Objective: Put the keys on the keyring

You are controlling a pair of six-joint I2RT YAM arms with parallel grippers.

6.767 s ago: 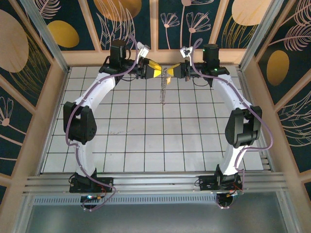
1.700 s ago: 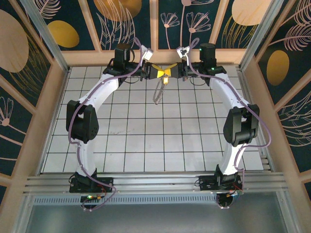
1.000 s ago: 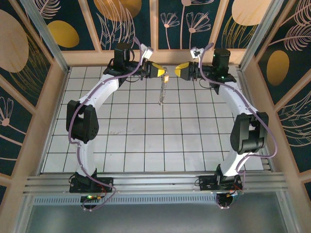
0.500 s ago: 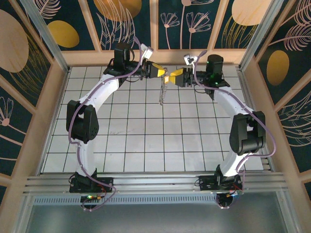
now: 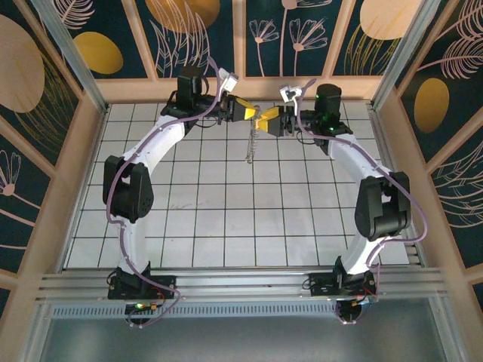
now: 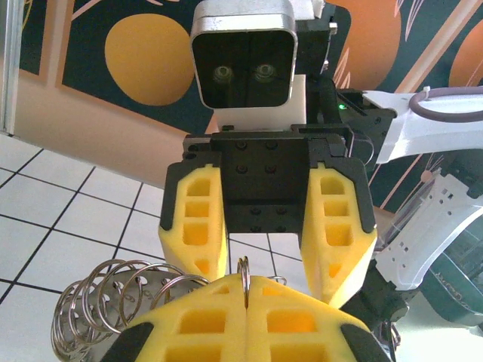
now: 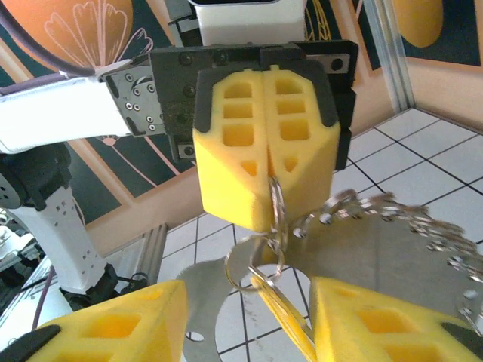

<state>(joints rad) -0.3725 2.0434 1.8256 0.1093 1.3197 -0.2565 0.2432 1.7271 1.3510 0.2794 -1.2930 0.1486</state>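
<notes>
1 keyring [image 7: 278, 230] in L tool [image 7: 267, 205], prob.

Brightness: bright and even in all three views; the white tiled desk [image 5: 226, 219] is clear, not washed out.
Shadows: faint and soft-edged on the desk beneath the arms.
Glare: small glints on the metal ring [image 7: 275, 207].
Focus: top view sharp; left gripper [image 6: 245, 280] and right gripper [image 7: 249, 302] look slightly soft at their own views' bottom edges.
Distortion: corner posts [image 5: 75, 66] lean outward in the top view.

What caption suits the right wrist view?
Left gripper shut on a small metal ring, facing the open right gripper.
</notes>
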